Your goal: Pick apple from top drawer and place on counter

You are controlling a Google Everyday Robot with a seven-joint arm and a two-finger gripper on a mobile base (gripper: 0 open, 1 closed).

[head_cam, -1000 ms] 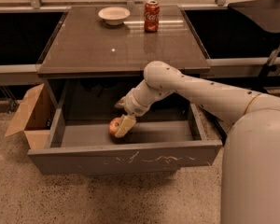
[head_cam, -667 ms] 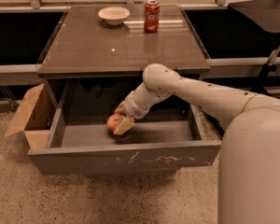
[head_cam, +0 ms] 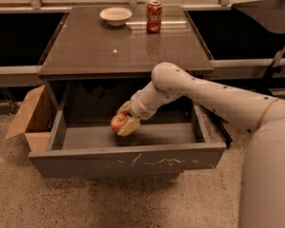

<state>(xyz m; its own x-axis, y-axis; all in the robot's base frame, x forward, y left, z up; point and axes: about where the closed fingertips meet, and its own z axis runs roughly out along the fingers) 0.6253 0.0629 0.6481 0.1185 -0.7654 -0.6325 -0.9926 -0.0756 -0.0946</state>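
Observation:
The top drawer [head_cam: 128, 161] is pulled open below the counter [head_cam: 123, 46]; its grey front panel has pale scratches. My gripper [head_cam: 122, 123] reaches into the drawer from the right and is shut on the apple [head_cam: 117, 122], a small red and yellowish fruit. The apple is held near the drawer floor, left of centre. The white arm [head_cam: 204, 91] runs from the lower right up and over into the drawer.
A red soda can [head_cam: 154, 16] and a white bowl [head_cam: 116, 15] stand at the counter's far edge. An open brown cardboard box [head_cam: 31, 118] sits on the floor left of the drawer. Dark shelving lies on both sides.
The gripper has closed on the apple near the drawer floor.

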